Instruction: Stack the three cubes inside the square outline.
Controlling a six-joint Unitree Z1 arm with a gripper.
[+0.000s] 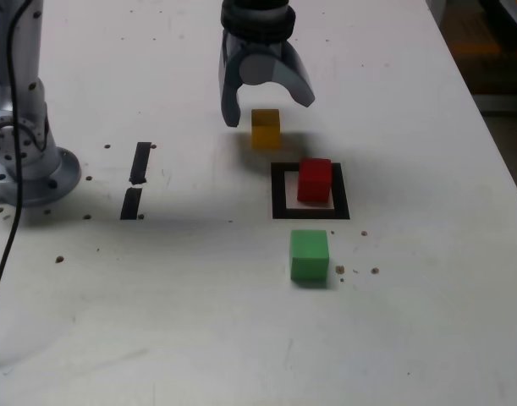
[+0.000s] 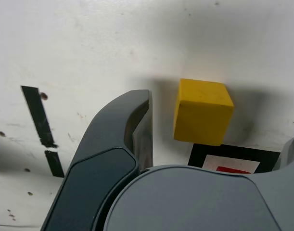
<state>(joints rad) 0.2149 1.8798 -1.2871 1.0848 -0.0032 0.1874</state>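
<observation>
Red cube already sits in the square outline. Claw hangs wide open over the yellow cube, so next it should drop down and squeeze.

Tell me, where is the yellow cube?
In the exterior view, the yellow cube sits on the table just behind the square outline, beneath the open gripper.

White table under even light, dark floor beside it.
</observation>
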